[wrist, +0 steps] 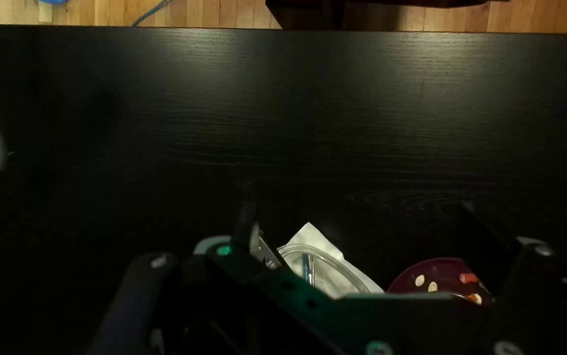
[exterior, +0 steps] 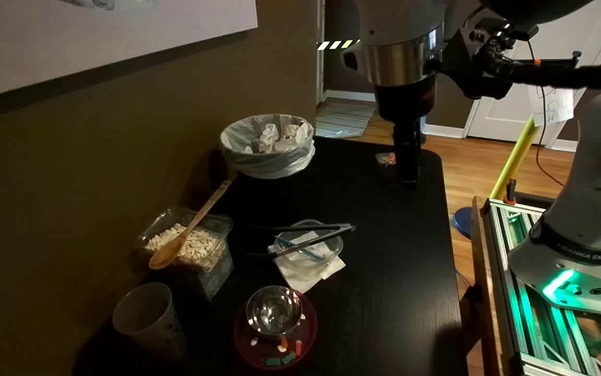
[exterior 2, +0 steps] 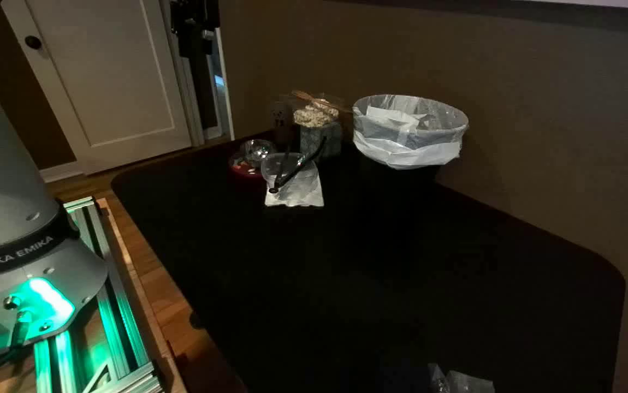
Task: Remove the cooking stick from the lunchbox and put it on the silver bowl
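Gripper (exterior: 409, 181) above the black table (exterior: 384, 282), its 2 fingers (wrist: 245, 224) spread. Wooden spoon (exterior: 196, 221) lies across the clear lunchbox (exterior: 221, 224) of pale pieces (exterior: 204, 245); the silver bowl (exterior: 274, 313) stands on a dark-red plate (exterior: 248, 351).

1. Wall (exterior 2: 538, 109): brown, plain, in shadow over much of its surface.
2. Panel (exterior: 123, 42): white, fixed to the wall; a dark band of shadow lies below its lower edge.
3. Table (wrist: 283, 123): black top, wood grain, rounded corners; set along the wall.
4. Floor (exterior: 462, 172): wood planks, warm brown.
5. Door (exterior 2: 117, 71): white, paneled, fitted with a dark knob (exterior 2: 33, 42).
6. Baseboard (exterior: 444, 131): white, beyond the table.
7. Lighting: dim overall; in the wrist view, two pale glare patches mark the table.
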Motion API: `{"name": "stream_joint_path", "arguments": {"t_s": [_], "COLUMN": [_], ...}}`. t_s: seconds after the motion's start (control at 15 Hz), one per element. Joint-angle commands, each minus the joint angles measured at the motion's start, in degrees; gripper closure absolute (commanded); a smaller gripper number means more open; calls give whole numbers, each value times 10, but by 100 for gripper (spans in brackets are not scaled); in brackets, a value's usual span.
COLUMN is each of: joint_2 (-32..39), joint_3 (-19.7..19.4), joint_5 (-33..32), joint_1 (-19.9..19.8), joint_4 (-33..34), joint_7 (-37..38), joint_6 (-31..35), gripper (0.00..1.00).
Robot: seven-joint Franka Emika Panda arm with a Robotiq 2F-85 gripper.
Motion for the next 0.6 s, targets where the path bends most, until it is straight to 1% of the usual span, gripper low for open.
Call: {"name": "stream_joint_path", "arguments": {"t_s": [0.0, 0.4, 0.47, 0.53], "joint_2": [2, 2, -1, -1], "joint_3": [-13, -13, -16, -16], "joint_5": [-4, -4, 2, -5], "joint_1": [15, 15, 19, 22], "joint_4": [1, 1, 1, 4], "joint_7": [4, 4, -5, -13], "joint_6": [-1, -1, 32, 58], "gripper": [0, 0, 0, 0]}}
